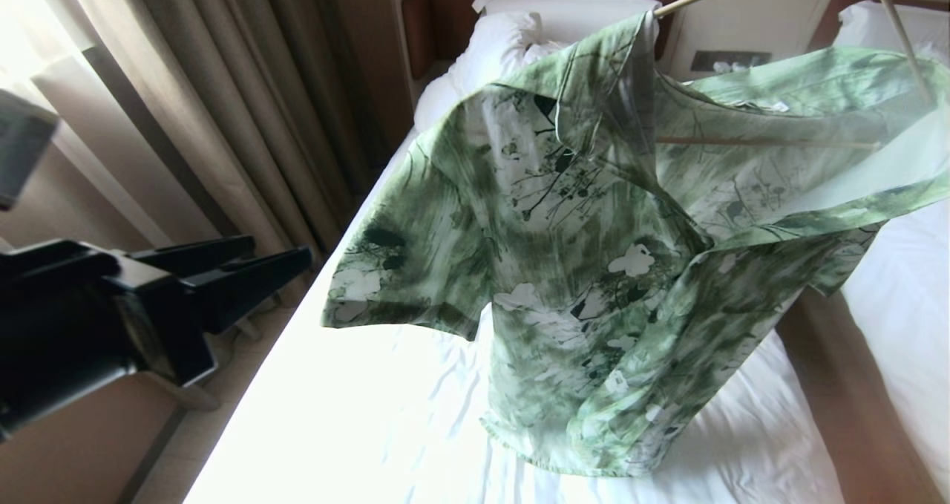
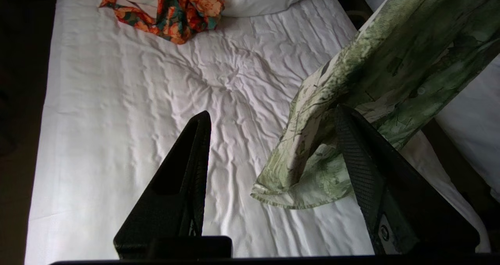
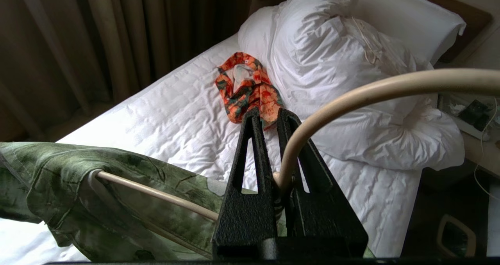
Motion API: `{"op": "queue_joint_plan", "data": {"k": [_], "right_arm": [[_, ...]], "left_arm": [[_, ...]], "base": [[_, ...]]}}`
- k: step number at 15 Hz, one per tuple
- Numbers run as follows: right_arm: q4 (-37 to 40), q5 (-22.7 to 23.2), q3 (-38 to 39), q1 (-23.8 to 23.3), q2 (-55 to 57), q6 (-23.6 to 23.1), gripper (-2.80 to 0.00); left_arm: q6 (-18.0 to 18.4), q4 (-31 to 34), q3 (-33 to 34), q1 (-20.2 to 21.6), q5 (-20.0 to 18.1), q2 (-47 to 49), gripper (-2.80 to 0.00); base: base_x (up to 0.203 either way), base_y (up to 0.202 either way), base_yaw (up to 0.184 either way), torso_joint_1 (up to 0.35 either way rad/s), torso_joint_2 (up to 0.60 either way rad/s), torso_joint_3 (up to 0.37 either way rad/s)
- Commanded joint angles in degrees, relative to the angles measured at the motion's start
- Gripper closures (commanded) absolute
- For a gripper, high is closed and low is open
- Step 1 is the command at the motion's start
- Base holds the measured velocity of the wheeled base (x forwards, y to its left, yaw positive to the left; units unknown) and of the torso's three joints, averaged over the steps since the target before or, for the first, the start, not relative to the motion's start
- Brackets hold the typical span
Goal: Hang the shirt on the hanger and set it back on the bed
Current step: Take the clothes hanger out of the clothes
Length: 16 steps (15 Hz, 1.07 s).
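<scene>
The green leaf-print shirt (image 1: 594, 266) hangs in the air on the cream hanger (image 1: 764, 142), above the bed (image 1: 334, 415) and its wrinkled white sheet. My right gripper (image 3: 268, 112) is shut on the hanger (image 3: 371, 91) at the foot of its hook. One hanger arm runs into the shirt (image 3: 78, 171). That gripper lies outside the head view. My left gripper (image 1: 280, 250) is off the bed's left side, apart from the shirt. In the left wrist view the left gripper (image 2: 272, 111) is open, and a shirt (image 2: 312, 171) edge hangs beyond its fingers, ungripped.
An orange floral garment (image 3: 246, 85) lies on the sheet beside the bunched white duvet and pillow (image 3: 351, 62). Brown curtains (image 1: 223, 81) hang along the bed's left side. A second white bed (image 1: 905, 303) stands to the right across a narrow gap (image 1: 839, 385).
</scene>
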Motion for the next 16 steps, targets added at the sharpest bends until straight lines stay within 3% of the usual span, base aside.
{"op": "queue_joint_plan", "data": {"k": [1,2,4,7,16], "right_arm": [[-4.0,-0.1,-0.1,0.0,1.3,-0.9,0.0],[-8.6,-0.1,-0.1,0.0,2.6,-1.1,0.0],[-18.4,-0.2,-0.3,-0.1,5.8,-1.9,0.0],[-30.0,-0.1,-0.7,-0.3,9.6,-7.1,0.0],[-30.7,0.1,-0.8,-0.3,8.0,-9.0,0.0]], "left_arm": [[-0.2,1.0,0.8,3.5,-0.2,-8.3,-2.8],[-0.2,2.0,1.5,5.4,-0.4,-11.5,0.0],[-0.3,3.9,2.7,9.0,-0.5,-17.0,0.0],[-0.4,8.9,3.3,15.5,-0.6,-24.4,0.0],[-0.4,10.2,7.4,33.2,0.3,-37.7,0.0]], "base": [[0.0,0.0,0.0,0.0,0.0,0.0],[0.0,0.0,0.0,0.0,0.0,0.0],[0.0,0.0,0.0,0.0,0.0,0.0],[0.0,0.0,0.0,0.0,0.0,0.0],[0.0,0.0,0.0,0.0,0.0,0.0]]}}
